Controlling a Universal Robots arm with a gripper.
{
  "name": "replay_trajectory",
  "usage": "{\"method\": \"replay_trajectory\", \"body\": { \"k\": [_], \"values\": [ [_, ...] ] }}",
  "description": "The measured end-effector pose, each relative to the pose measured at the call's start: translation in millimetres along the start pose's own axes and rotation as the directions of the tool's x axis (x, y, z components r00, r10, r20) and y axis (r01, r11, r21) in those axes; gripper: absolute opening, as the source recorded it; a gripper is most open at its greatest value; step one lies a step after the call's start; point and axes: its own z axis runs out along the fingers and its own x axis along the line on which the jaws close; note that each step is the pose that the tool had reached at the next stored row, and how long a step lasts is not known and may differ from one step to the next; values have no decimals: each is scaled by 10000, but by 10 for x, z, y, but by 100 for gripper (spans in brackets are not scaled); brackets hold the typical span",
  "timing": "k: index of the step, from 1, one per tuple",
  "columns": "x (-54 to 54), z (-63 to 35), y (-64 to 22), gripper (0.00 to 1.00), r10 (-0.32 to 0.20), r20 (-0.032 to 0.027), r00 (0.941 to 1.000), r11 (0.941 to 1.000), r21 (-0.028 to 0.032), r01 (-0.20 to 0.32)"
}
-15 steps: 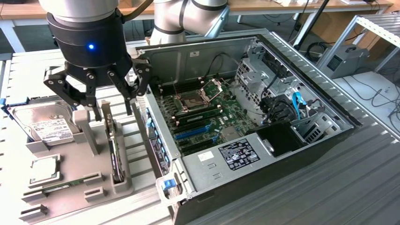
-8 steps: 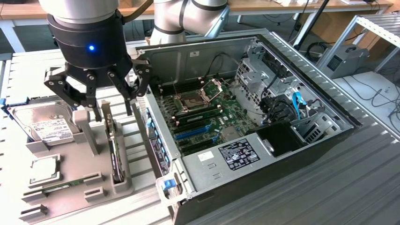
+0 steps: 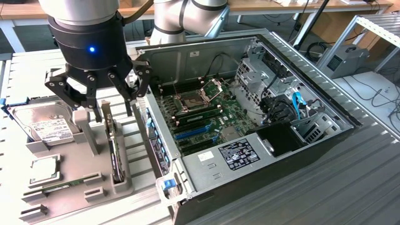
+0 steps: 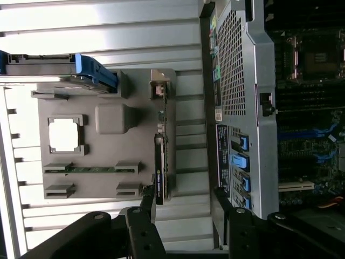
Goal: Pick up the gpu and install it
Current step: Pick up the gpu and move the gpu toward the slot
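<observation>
The gpu (image 3: 114, 150) stands on edge in a slot of the grey holder (image 3: 78, 161); its silver bracket end points away from the camera. In the wrist view the gpu (image 4: 160, 162) appears edge-on as a thin dark and green strip. My gripper (image 3: 112, 115) hangs above the card, toward the end away from the bracket, open, one finger on each side of it and nothing between them. Its black fingers (image 4: 145, 199) straddle the card's line, and my gripper (image 4: 183, 202) does not touch the card.
The open computer case (image 3: 325, 140) lies at the exterior view's right, with the motherboard and its blue slots (image 3: 194, 132) exposed. On the holder (image 4: 108, 91) also sit a hard drive (image 3: 44, 123), a processor chip (image 3: 44, 168) and a memory stick (image 4: 89, 169).
</observation>
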Motion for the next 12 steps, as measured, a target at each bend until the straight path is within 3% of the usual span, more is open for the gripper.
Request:
{"method": "replay_trajectory", "body": {
  "k": [12],
  "values": [
    [1,42,0,54,0,0,10000,10000,1,0]
  ]
}}
